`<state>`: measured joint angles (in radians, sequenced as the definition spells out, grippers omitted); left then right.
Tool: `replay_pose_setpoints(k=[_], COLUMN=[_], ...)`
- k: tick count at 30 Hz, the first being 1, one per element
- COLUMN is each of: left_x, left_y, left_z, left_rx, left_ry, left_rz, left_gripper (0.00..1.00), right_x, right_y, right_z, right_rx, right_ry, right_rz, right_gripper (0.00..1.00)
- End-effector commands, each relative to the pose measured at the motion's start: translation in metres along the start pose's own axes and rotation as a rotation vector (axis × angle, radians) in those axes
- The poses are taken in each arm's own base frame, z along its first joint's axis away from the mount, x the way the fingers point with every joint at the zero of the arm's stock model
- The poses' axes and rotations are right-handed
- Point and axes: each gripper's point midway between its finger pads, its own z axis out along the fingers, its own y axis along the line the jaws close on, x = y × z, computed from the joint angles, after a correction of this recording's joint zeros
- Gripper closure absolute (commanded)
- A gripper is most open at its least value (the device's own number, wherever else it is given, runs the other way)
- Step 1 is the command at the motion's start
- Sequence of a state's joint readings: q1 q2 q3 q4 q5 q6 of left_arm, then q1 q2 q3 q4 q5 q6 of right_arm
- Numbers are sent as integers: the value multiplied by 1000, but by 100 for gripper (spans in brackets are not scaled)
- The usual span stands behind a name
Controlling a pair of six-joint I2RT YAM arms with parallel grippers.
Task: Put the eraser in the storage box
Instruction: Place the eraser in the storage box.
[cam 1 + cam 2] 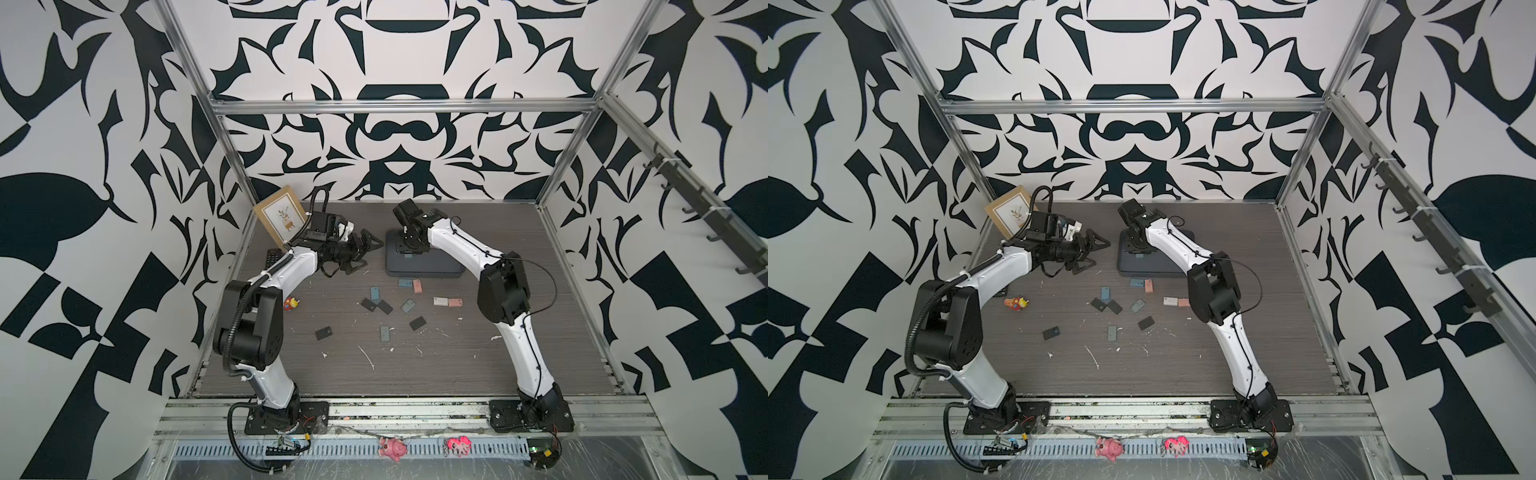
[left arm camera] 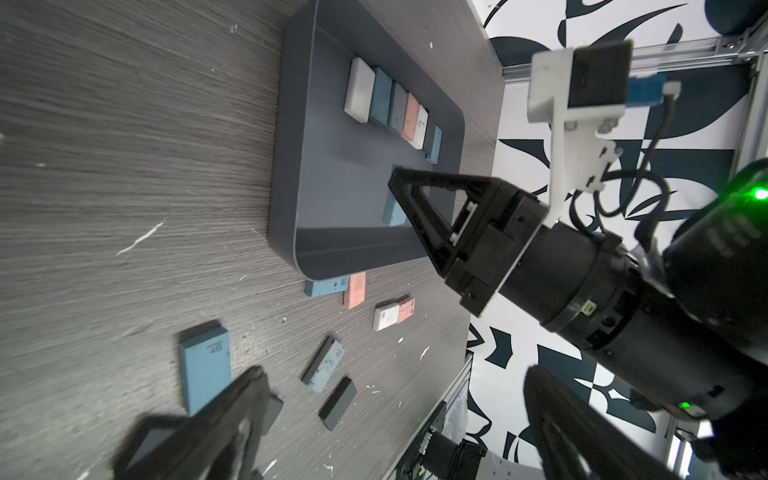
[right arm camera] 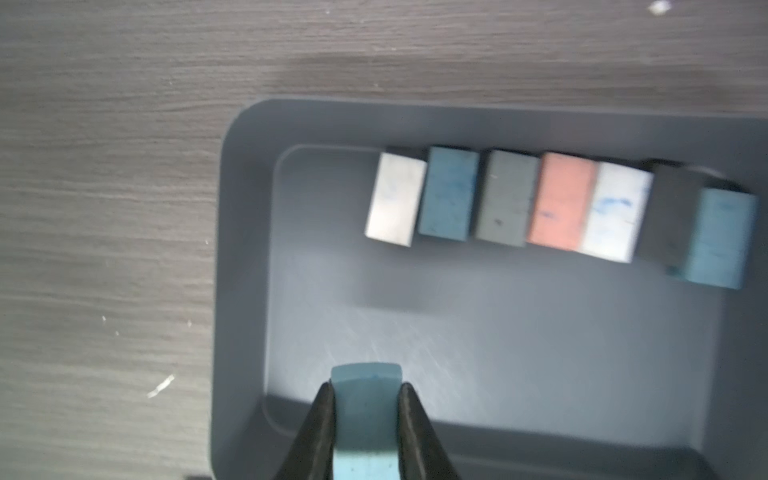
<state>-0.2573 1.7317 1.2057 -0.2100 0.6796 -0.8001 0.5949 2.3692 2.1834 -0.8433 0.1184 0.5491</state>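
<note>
The storage box point(image 1: 424, 270) point(image 1: 1154, 270) is a shallow dark grey tray at the back middle of the table. My right gripper point(image 3: 365, 386) point(image 1: 405, 251) points down into it, shut on a light blue eraser point(image 3: 365, 415). That eraser hangs just above the box floor near a corner point(image 2: 392, 212). Several erasers point(image 3: 561, 203) point(image 2: 395, 99), white, blue, grey and pink, lie in a row along the far wall of the box point(image 3: 241, 249). My left gripper point(image 1: 372, 254) point(image 2: 395, 415) hovers to the left of the box, open and holding nothing.
Several loose erasers point(image 1: 376, 295) point(image 2: 205, 361) are scattered on the dark wood table in front of the box. A tan picture frame point(image 1: 278, 216) leans at the back left, with a black remote point(image 1: 272, 257) and a small toy point(image 1: 292, 303) nearby.
</note>
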Motion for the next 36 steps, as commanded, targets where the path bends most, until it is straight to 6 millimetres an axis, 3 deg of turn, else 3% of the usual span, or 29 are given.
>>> replay_pose_setpoints(k=[1, 6, 13, 36], left_x=[-8, -8, -7, -12], left_y=[-8, -5, -4, 2], left_z=[5, 13, 8, 10], left_rx=[33, 57, 62, 59], left_ry=[6, 21, 15, 18], left_rz=[18, -7, -9, -36], left_gripper=[1, 1, 1, 1], right_x=[-21, -27, -42, -69], right_y=[14, 20, 19, 15], right_z=[-14, 9, 27, 51], right_rx=[-62, -80, -103, -144], right_ry=[-30, -24, -48, -119], right_rz=[49, 95, 144, 197], right_gripper=[74, 74, 74, 71])
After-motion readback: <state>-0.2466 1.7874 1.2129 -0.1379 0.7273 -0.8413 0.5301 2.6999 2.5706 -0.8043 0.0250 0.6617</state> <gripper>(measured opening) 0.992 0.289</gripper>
